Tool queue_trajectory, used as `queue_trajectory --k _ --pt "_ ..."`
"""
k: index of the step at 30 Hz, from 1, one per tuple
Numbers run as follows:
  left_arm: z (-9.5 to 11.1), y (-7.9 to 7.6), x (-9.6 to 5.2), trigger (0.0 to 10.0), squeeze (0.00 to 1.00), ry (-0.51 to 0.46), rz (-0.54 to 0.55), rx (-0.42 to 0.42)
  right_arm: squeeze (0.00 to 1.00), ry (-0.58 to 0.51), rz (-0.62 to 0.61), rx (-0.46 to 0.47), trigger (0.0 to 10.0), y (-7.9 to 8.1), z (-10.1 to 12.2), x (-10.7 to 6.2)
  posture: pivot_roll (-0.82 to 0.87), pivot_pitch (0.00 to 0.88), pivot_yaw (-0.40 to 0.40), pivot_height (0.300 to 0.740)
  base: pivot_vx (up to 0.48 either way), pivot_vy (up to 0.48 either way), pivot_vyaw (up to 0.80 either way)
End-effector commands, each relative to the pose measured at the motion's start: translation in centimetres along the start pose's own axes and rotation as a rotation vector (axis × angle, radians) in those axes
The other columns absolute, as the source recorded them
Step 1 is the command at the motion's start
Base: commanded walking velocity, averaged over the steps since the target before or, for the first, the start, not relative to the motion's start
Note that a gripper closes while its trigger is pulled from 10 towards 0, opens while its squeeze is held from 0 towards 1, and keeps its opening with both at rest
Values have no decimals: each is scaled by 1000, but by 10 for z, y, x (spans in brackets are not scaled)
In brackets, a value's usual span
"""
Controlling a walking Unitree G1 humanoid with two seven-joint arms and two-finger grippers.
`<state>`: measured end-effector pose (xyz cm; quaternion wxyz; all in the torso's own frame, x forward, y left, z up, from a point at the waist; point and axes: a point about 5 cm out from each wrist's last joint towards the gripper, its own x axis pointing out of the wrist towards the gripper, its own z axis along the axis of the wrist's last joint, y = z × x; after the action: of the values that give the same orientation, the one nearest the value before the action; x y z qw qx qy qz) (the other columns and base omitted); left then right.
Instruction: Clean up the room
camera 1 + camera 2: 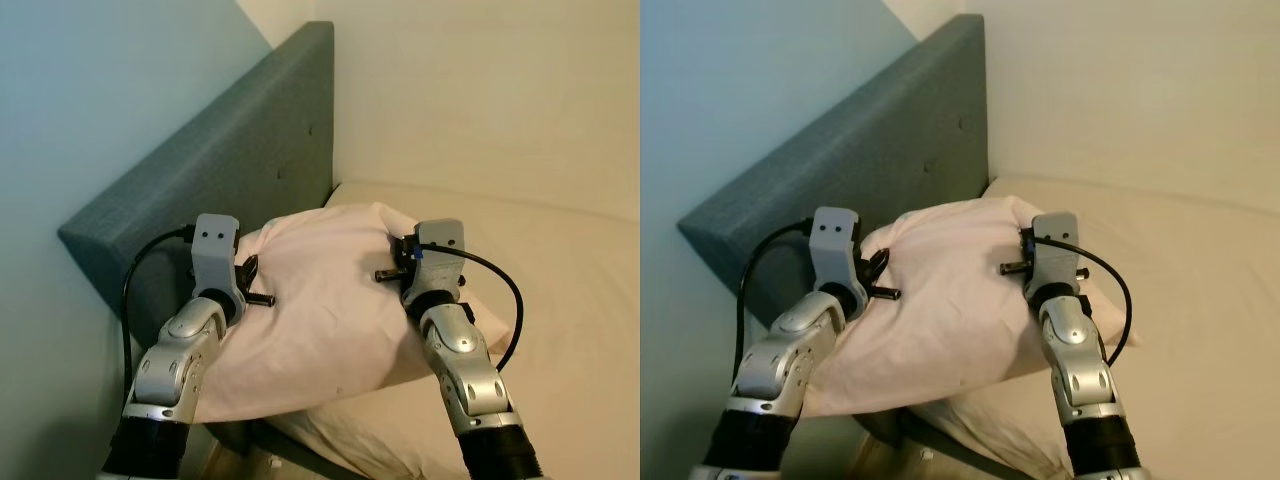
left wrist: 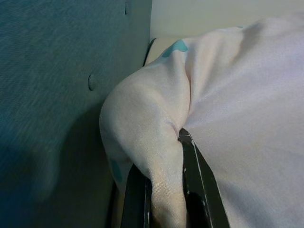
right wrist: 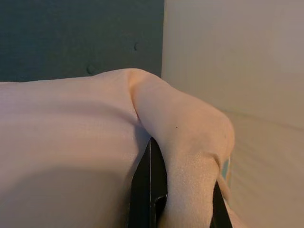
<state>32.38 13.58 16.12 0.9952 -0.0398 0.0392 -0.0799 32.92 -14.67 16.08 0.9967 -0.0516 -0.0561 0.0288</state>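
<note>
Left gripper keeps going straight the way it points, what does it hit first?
Left gripper is shut on the pink pillow; beyond the pinched fold, probably the blue-grey headboard, though depth is unclear.

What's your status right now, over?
Left gripper shut on pillow, near headboard. Right gripper shut on the pillow's other end. Pillow held over the bed. Nothing in the way.

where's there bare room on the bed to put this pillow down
Free: the cream mattress on the robot's right, between the pillow and the wall. Crowded: the headboard side, where the left gripper and right gripper pinch the pillow's corners.
</note>
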Motion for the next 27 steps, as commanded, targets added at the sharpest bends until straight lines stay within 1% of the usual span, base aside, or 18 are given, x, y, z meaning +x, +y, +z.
queue_trajectory --k 1,10,16,18,19,21,27 --pt "9 13 -3 10000 0 -53 54 38 0 -30 -36 9 10000 -7 6 0 -90 63 64 740 0 0 0" --pt "9 12 -1 10000 0 -44 26 69 0 -11 -19 15 10000 -2 4 2 -95 55 70 740 0 0 0" --pt "6 14 1 10000 0 -30 53 74 0 -14 -30 9 10000 -3 5 5 -98 53 71 740 0 0 0" --pt "7 16 3 10000 0 -35 67 78 0 2 -18 -7 10000 -1 4 11 -101 50 73 740 0 0 0" --pt "7 16 3 10000 0 -35 67 78 0 2 -18 -7 10000 -1 4 11 -101 50 73 740 0 0 0" --pt "9 18 4 10000 0 -39 77 82 0 -9 -3 -4 10000 2 8 15 -99 48 69 730 0 0 0" --pt "7 19 3 10000 0 -38 83 76 0 -11 11 1 10000 5 8 15 -96 44 62 710 0 0 0"
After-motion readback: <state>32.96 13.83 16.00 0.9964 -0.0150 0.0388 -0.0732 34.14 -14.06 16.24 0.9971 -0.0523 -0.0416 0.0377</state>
